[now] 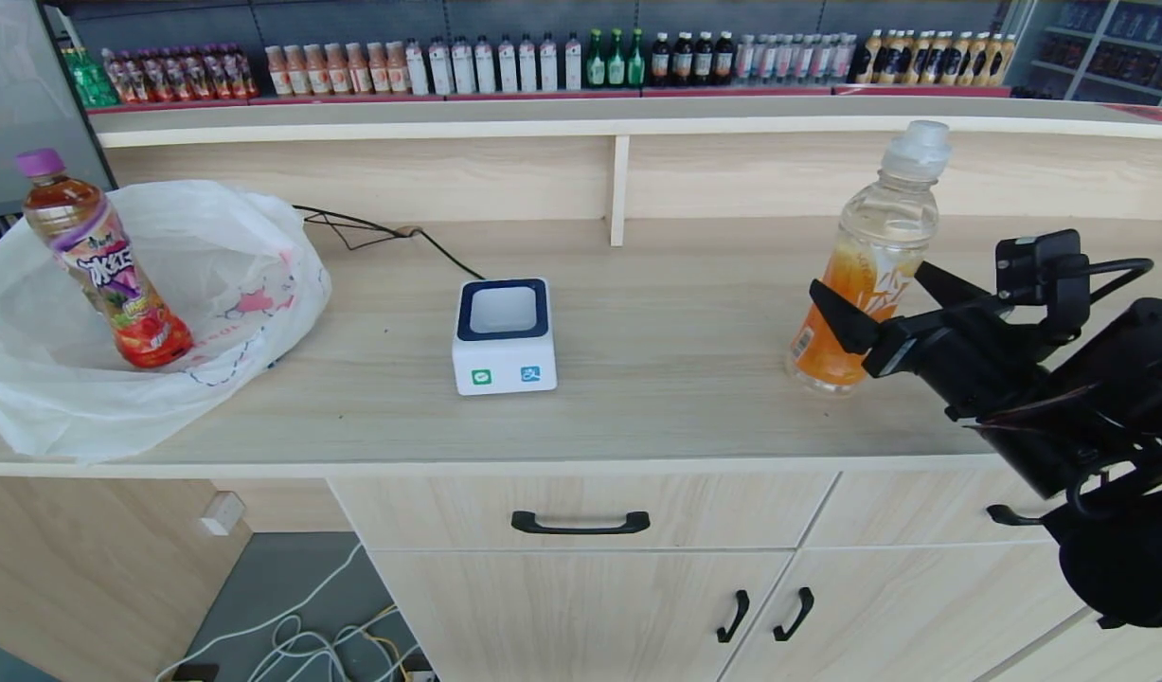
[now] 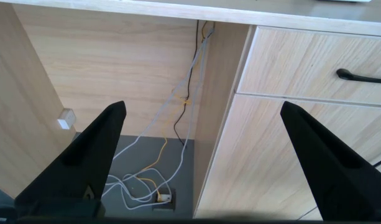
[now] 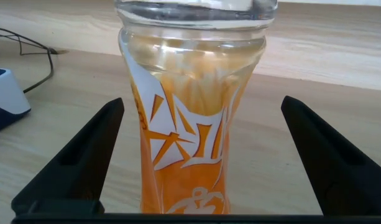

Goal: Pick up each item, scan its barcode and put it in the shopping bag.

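An orange-labelled bottle [image 1: 865, 275] with a clear cap stands upright on the right of the wooden counter [image 1: 656, 379]. My right gripper [image 1: 884, 303] is open around its lower half, one finger on each side; the bottle [image 3: 190, 118] stands between the fingers [image 3: 84, 162] without visible contact. A red tea bottle [image 1: 102, 260] with a purple cap leans inside the white shopping bag [image 1: 230, 275] at the far left. The white scanner [image 1: 503, 333] with a blue-rimmed top sits mid-counter. My left gripper [image 2: 202, 162] hangs open below the counter, facing the cabinet front.
A black cable [image 1: 382, 229] runs from the scanner to the back wall. Drawers and doors with black handles [image 1: 581, 523] lie below the counter. Loose cables [image 2: 159, 180] lie on the floor in the open bay. A shelf of bottles [image 1: 543, 62] lines the background.
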